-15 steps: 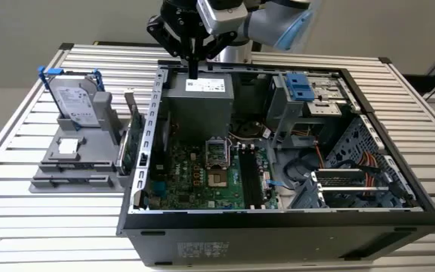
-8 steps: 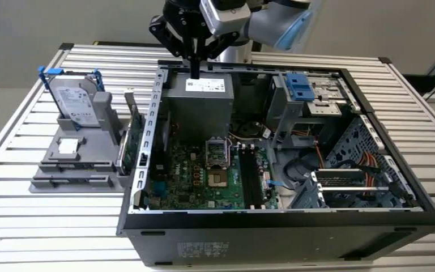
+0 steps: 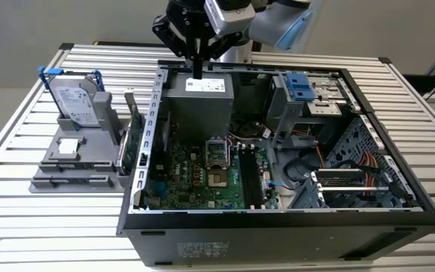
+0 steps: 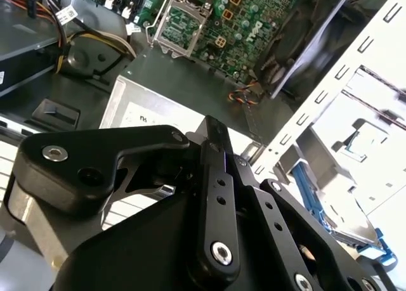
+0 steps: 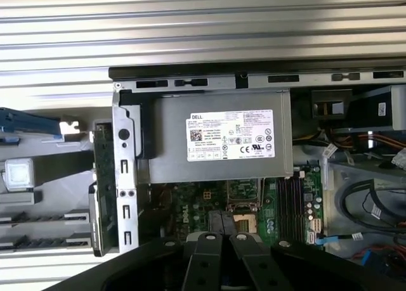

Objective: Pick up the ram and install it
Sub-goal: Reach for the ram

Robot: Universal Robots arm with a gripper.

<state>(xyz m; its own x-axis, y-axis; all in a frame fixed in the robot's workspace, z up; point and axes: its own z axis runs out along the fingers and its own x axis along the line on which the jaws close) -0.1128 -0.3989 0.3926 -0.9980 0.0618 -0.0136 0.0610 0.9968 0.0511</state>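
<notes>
**Approach phase of the ram pick.** The gripper [image 3: 199, 72] hangs over the grey power supply [image 3: 199, 107] at the rear of the open computer case [image 3: 278, 238]; its fingers are together and hold nothing; in the first wrist view the tips meet with no board between them. The ram [image 3: 125, 150] is judged to be in one of the low, long slots at the front of the grey rack [image 3: 74, 170] on the slatted tabletop [image 3: 21, 226]; it sits outside the case wall, towards the exterior view's left; seen edge-on, it cannot be firmly made out. The hard drive [image 3: 74, 99] stands in the same rack, towards the back. The memory slots [image 3: 251, 180] on the motherboard [image 3: 195, 181] appear unfilled. For a clean pick, as a judgement: part the fingers before descending; centre them over the board's top edge at mid-length; keep clear of the tall card beside it; draw the board straight up out of its slot, without tilt.
</notes>
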